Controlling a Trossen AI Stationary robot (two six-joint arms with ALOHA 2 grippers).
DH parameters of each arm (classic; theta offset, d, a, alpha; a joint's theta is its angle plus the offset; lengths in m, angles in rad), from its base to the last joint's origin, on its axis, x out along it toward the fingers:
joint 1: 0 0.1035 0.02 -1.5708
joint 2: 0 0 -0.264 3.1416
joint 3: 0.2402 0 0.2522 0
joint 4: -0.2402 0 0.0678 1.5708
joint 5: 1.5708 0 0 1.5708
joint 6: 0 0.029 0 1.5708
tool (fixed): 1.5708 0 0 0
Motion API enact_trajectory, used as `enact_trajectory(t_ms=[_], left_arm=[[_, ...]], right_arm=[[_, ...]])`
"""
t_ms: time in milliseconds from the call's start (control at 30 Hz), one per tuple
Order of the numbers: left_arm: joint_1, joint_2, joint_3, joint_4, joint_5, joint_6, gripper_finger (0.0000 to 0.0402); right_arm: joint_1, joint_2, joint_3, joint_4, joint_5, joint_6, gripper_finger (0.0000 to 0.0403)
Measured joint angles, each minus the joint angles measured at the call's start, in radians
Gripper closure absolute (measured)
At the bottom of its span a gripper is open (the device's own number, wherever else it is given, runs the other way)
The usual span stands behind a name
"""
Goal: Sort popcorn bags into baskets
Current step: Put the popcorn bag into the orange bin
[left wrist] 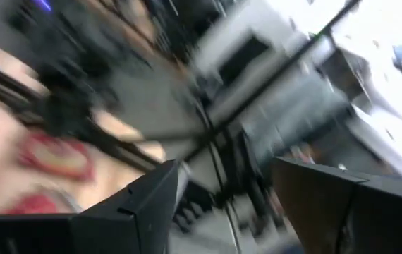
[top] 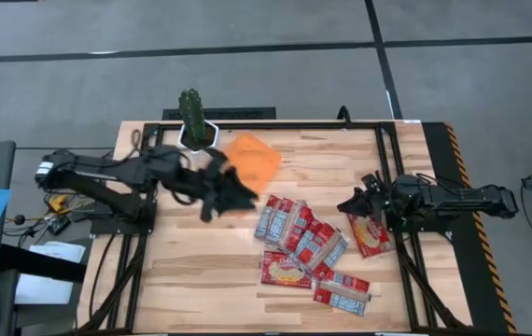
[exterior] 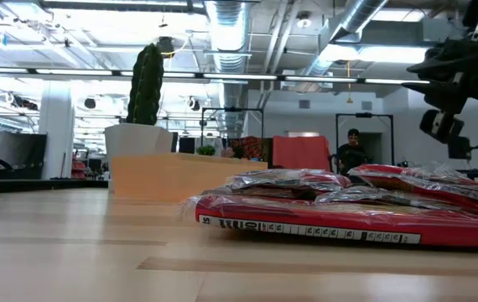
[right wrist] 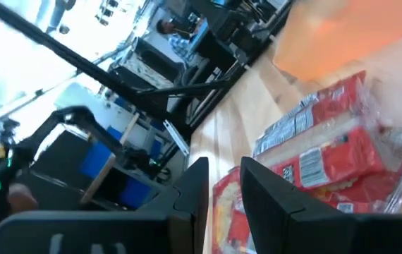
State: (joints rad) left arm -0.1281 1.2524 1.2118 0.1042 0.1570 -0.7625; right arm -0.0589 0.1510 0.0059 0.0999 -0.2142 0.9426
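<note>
Several red and silvery popcorn bags (top: 299,233) lie in an overlapping heap on the wooden table, right of its middle. Two more bags (top: 341,291) lie nearer the front edge, and one bag (top: 371,235) lies flat below my right arm. The orange basket (top: 252,159) stands at the far middle. My left gripper (top: 245,198) is raised over the basket's near edge. It is open with nothing between its fingers (left wrist: 144,204). My right gripper (top: 348,203) hovers at the table's right, pointing at the heap (right wrist: 328,155). A narrow gap shows between its fingers and nothing is in it.
A white pot with a green cactus (top: 194,126) stands just left of the basket at the far edge. A black frame rail (top: 383,159) runs along the table's right part. Bare wood lies at the near left (top: 182,271).
</note>
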Motion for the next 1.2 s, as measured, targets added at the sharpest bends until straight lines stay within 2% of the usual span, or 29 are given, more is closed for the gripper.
enact_trajectory(t_ms=[167,300,400,467,567,733,833,933,1000,1067,1200], left_arm=[[-0.038,0.144,0.13,-0.105,0.121,-0.019,0.0186],[-0.049,0.204,0.166,-0.123,0.203,-0.057,0.0187],[-0.065,0.207,0.159,-0.145,0.212,-0.07,0.0187],[-0.085,0.201,0.149,-0.213,0.183,-0.052,0.0187],[-0.119,0.198,0.14,-0.305,0.116,-0.011,0.0187],[-0.175,0.206,0.141,-0.407,-0.068,0.039,0.0187],[-0.2,0.218,0.14,-0.474,-0.219,0.04,0.0187],[-0.222,0.226,0.139,-0.549,-0.375,0.006,0.0187],[-0.225,0.247,0.131,-0.524,-0.452,-0.043,0.0187],[-0.232,0.262,0.099,-0.538,-0.498,-0.115,0.0187],[-0.249,0.302,0.012,-0.435,-0.563,-0.239,0.0187]], right_arm=[[0.0,0.0,0.0,0.002,0.003,0.026,0.0294],[-0.004,0.0,0.003,0.027,0.012,0.106,0.0294],[-0.022,0.003,0.046,0.058,0.019,0.113,0.0294],[-0.028,0.0,0.124,0.1,0.012,0.057,0.0294],[-0.022,0.008,0.283,-0.007,0.007,-0.095,0.0294],[-0.013,0.121,0.588,-0.553,0.026,-0.287,0.0303],[-0.013,0.208,0.694,-0.868,0.052,-0.321,0.0309],[-0.013,0.265,0.718,-1.04,0.104,-0.315,0.0312],[-0.013,0.29,0.7,-1.092,0.142,-0.296,0.0312],[-0.013,0.31,0.67,-1.098,0.183,-0.274,0.031],[-0.013,0.327,0.607,-1.068,0.251,-0.263,0.0309]])
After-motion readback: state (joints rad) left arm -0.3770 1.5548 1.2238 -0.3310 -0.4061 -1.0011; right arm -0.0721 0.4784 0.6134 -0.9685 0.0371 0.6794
